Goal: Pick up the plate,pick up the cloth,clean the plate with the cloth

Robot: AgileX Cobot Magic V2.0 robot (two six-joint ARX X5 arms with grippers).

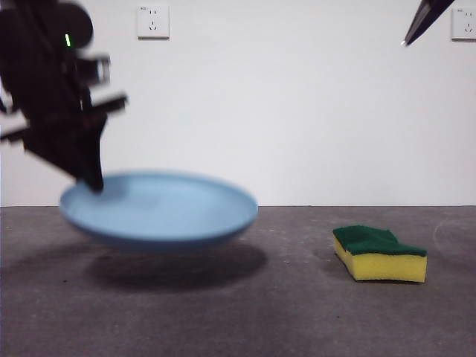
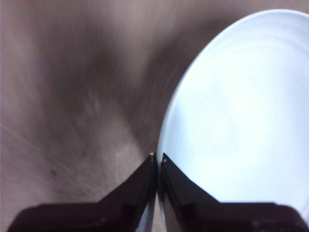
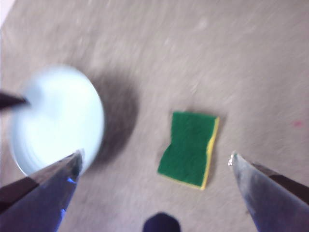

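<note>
While I watch across the dark grey table (image 1: 297,320), its matte top runs back to a plain white wall (image 1: 297,97) carrying two wall sockets, one upper left (image 1: 152,21) and one at the right edge (image 1: 464,24). Nearest me on the right, the sponge (image 1: 381,253) lies flat on the table, green layer up, yellow foam below, nothing touching it. Left of it and well apart, the light-blue plate (image 1: 160,208) hangs clear of the surface above its own shadow (image 1: 178,266), slightly tilted. My left gripper (image 2: 157,162) has its jaws pinched on the plate's left rim. My right gripper (image 3: 157,159) waits high above the sponge with jaws spread wide.
</note>
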